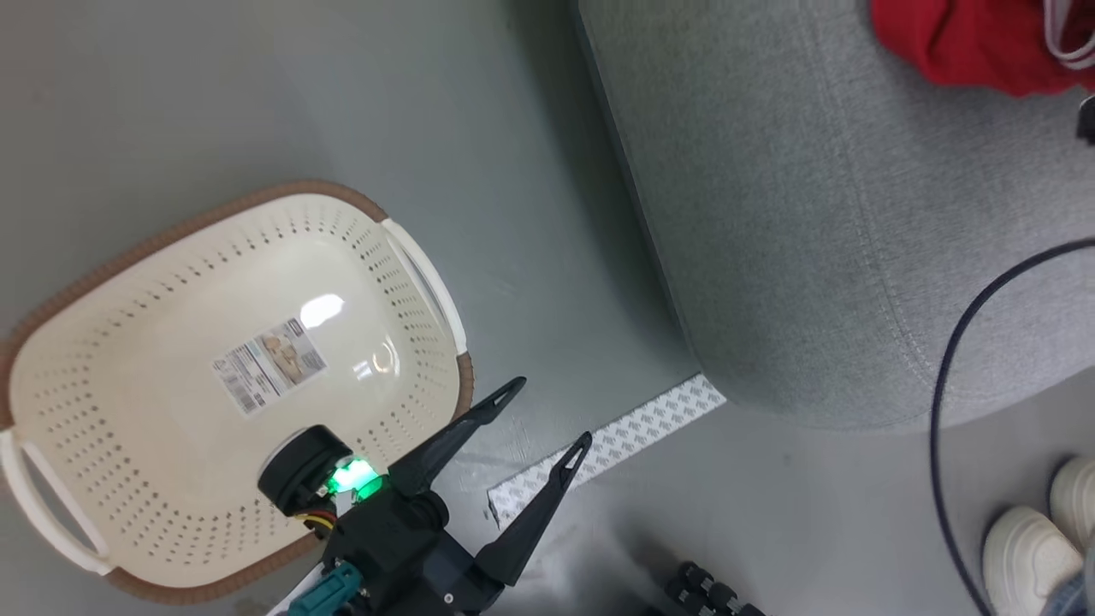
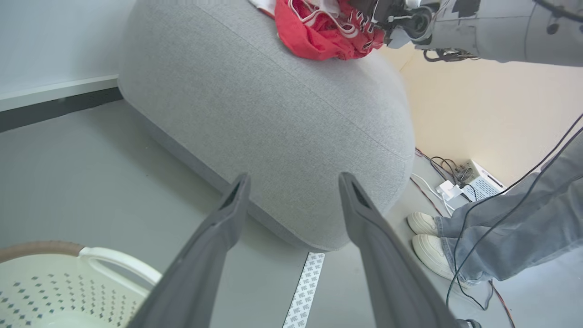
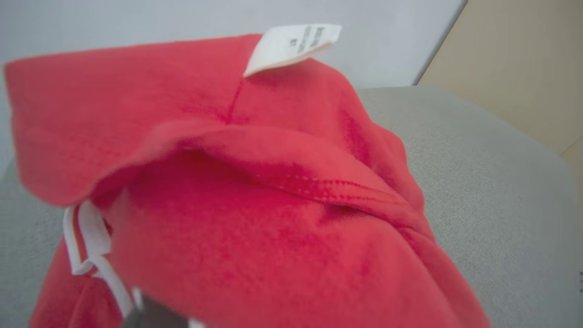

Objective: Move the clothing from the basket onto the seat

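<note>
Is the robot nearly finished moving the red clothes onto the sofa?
Nearly, it looks like. Done: the basket shows a bare bottom with just a sticker, and the red clothing lies on the grey seat. In hand: the right end effector is close against that clothing; I can't tell whether it grips it. The left end effector is open and holds nothing. Left: probably just pulling the right arm away.

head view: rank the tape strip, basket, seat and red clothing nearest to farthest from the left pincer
1. The tape strip, on the floor to the right of the left pincer, and the basket, just to its left: too close to call.
2. The seat, up and to the right.
3. The clothing, on the seat at the far top right corner.
</note>
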